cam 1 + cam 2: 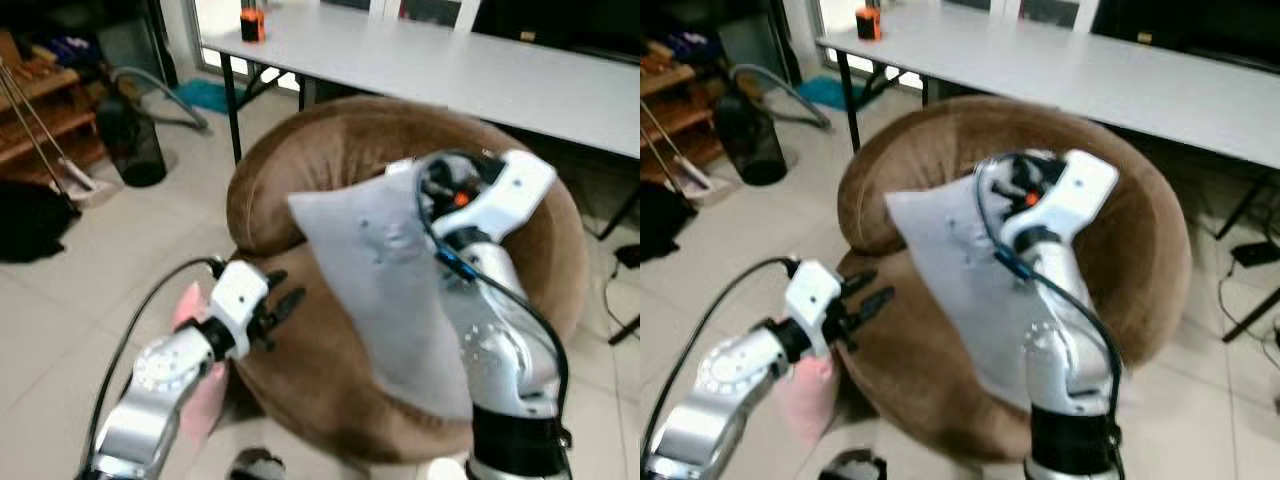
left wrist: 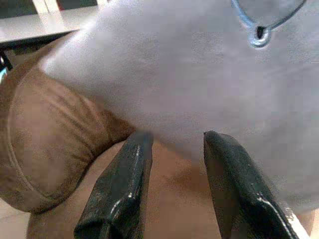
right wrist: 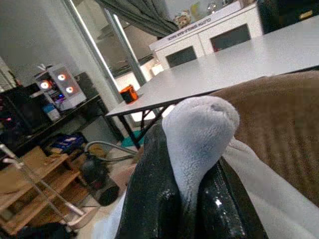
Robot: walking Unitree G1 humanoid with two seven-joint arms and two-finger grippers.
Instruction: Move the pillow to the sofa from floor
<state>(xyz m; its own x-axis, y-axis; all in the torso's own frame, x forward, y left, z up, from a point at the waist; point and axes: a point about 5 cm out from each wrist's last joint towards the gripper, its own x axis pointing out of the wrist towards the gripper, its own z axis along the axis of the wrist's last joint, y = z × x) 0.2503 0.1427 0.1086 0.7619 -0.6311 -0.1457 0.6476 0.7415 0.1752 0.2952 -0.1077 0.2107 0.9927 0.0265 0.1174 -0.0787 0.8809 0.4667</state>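
Pale grey plush pillow [image 1: 385, 290] with small dark marks, held tilted above the brown sofa [image 1: 300, 150] seat, right gripper [image 3: 192, 199] pinching its top corner, left gripper [image 2: 172, 154] parted, empty, beside the pillow

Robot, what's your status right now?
Right pincer shut on pillow corner, above sofa. Left pincer open beside pillow. Nothing blocking.

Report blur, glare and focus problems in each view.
Eye views: soft motion blur, glare washing the white table. Left wrist view: the pillow is close and out of focus beyond the open left claw. Right wrist view: sharp; bright window glare.
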